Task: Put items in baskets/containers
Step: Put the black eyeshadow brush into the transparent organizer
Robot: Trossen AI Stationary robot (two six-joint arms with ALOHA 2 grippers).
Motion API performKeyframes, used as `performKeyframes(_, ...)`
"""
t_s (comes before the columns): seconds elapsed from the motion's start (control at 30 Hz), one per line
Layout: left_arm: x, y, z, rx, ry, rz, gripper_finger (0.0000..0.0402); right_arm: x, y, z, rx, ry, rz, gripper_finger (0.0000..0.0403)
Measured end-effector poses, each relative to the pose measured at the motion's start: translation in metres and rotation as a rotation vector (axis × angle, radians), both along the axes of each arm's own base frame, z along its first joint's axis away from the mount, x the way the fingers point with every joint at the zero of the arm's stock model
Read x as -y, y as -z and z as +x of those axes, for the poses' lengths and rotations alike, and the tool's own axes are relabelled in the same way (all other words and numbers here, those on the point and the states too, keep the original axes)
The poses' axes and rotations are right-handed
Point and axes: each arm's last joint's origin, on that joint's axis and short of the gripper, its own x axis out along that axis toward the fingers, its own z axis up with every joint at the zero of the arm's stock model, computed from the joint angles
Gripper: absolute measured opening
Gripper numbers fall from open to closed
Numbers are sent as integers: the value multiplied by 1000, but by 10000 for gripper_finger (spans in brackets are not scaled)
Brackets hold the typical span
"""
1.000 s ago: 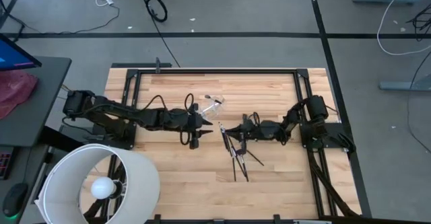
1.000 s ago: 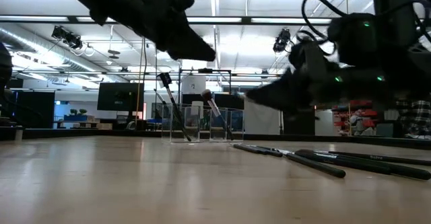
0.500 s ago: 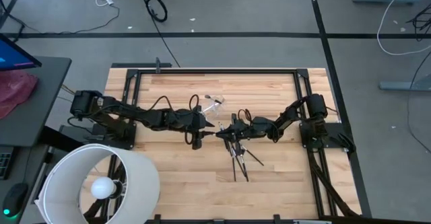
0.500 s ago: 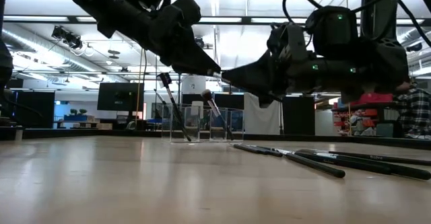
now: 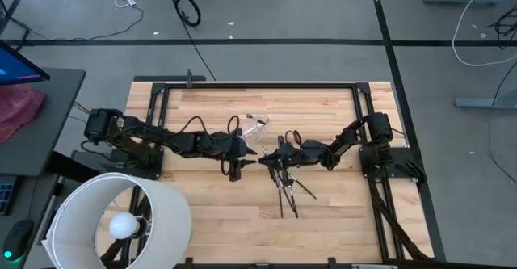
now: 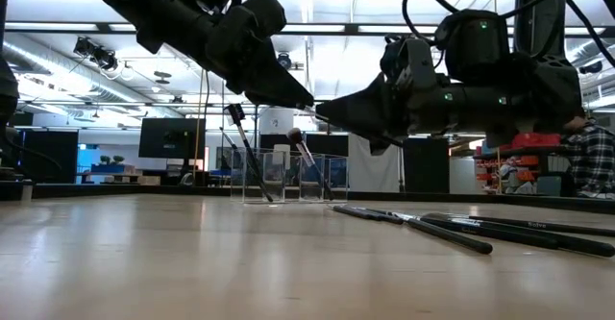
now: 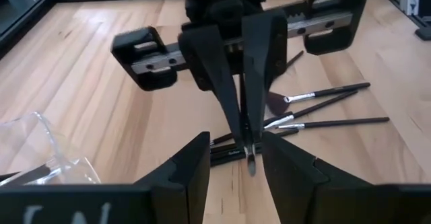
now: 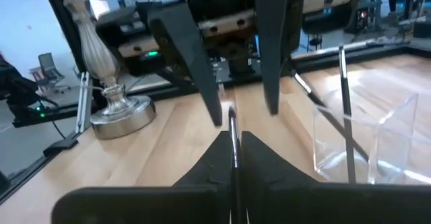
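Note:
My right gripper is shut on a slim brush and hovers above the table's middle, pointing at my left gripper. The left gripper is open, and its fingers stand on either side of the brush's free end without touching it. The clear cup stands just beyond them toward the far edge, with two brushes leaning inside it. Several more dark brushes lie flat on the wood below the right gripper. My right gripper pinches the thin brush between its two fingers, coming level from the table's right side with the fingers lying along it. A short length sticks out past the fingertips toward the left gripper. The brush is lifted clear of the table.
A big white lampshade stands at the near left corner, and its lamp base shows in the right wrist view. A black frame rims the table. Bare wood lies toward the near edge. A person stands in the room beyond.
The right gripper has swung toward the table's left, carrying the brush, until its tip met the left gripper. The left gripper has dipped slightly toward it. In the last half second both have kept still.

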Motion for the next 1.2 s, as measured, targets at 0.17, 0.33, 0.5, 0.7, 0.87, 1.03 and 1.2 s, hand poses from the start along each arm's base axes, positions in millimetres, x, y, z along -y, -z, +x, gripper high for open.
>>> performKeyframes(0.17,0,0,0,-1,13,-7,138,0,-1,0,15,0,-2,14)
performKeyframes(0.33,0,0,0,-1,15,-8,132,0,-3,0,32,0,-4,14)
performKeyframes(0.5,0,0,0,-1,16,-7,97,0,-3,0,32,0,-4,14)
performKeyframes(0.7,0,0,0,-1,18,-8,36,0,-3,0,34,5,-7,14)
performKeyframes(0.87,0,0,0,-2,19,-7,8,0,-3,0,37,5,-29,17)
performKeyframes(1.03,0,0,0,0,13,-4,18,2,-3,0,37,71,-36,47)
performKeyframes(1.2,0,0,0,-3,9,-2,9,7,-3,0,31,98,-87,94)
